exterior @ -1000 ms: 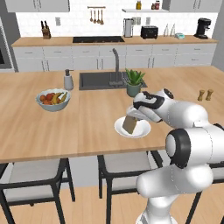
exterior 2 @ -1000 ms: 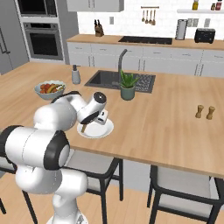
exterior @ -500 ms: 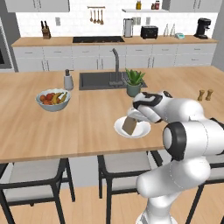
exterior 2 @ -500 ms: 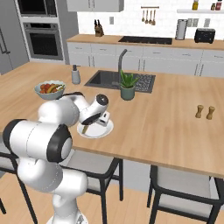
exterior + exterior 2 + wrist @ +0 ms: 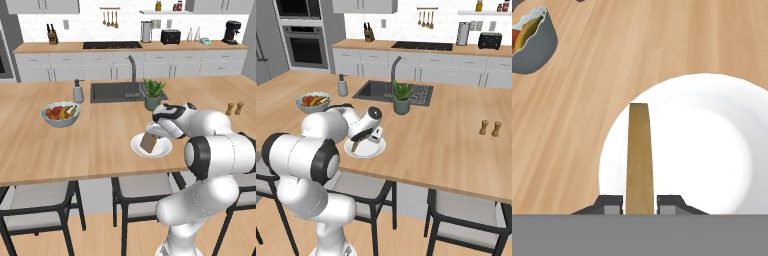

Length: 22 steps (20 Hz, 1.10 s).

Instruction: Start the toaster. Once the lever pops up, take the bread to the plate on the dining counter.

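One flat tan-brown slice of bread (image 5: 148, 142) stands on edge just right of centre in the left base view, pinched by the two-finger gripper (image 5: 150, 134) of the white arm and hanging over the round white plate (image 5: 163, 149). The plate lies on the long light-wood dining counter (image 5: 95, 142), near its front edge. A blue-grey bowl of fruit (image 5: 61, 113) sits at centre left, well apart from the plate, and a small potted green plant (image 5: 153, 93) stands behind the plate beside the dark inset sink (image 5: 112, 91). The black boxy toaster (image 5: 170, 36) is on the back counter at the upper right.

In the right base view the gripper (image 5: 360, 140) is left of centre, holding the slice (image 5: 356, 145) tilted over the plate (image 5: 375, 148); the toaster (image 5: 490, 40) is at the upper right, the fruit bowl (image 5: 313, 102) at left.

In the hand view the slice (image 5: 639, 159) is seen edge-on, rising from bottom centre, clamped between the dark fingertips (image 5: 610, 204). The plate (image 5: 702, 145) spreads beneath it over the right half, and the fruit bowl (image 5: 532, 41) is at the upper left.
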Available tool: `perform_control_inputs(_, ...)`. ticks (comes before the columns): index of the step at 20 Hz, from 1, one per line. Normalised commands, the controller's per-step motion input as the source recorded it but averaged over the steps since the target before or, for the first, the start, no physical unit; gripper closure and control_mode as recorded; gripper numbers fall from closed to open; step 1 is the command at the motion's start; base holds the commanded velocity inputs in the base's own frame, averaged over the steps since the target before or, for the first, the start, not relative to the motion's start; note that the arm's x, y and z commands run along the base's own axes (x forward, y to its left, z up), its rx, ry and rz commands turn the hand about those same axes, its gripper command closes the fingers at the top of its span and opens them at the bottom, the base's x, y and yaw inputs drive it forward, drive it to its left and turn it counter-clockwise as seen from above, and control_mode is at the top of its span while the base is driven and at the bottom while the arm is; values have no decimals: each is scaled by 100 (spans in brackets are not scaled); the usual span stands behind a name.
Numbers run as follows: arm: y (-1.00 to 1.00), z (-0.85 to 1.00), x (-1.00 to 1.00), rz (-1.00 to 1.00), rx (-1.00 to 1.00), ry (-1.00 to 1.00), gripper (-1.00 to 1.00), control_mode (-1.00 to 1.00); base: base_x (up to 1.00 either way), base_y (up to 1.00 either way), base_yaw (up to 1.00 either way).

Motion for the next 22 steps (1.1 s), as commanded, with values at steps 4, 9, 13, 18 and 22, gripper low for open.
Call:
perform_control_inputs(4, 0, 0, 1, 0, 0, 0, 100, -100, 0, 0, 0)
perform_control_inputs(9, 0, 0, 0, 0, 0, 0, -100, -100, 0, 0, 0)
perform_control_inputs(13, 0, 6, 16, 0, -1, 3, -100, -100, 0, 0, 0)
perform_control_inputs(18, 0, 47, 11, 0, -14, 5, -100, -100, 0, 0, 0)
perform_control_inputs(22, 0, 51, 4, 0, -16, 5, -100, -100, 0, 0, 0)
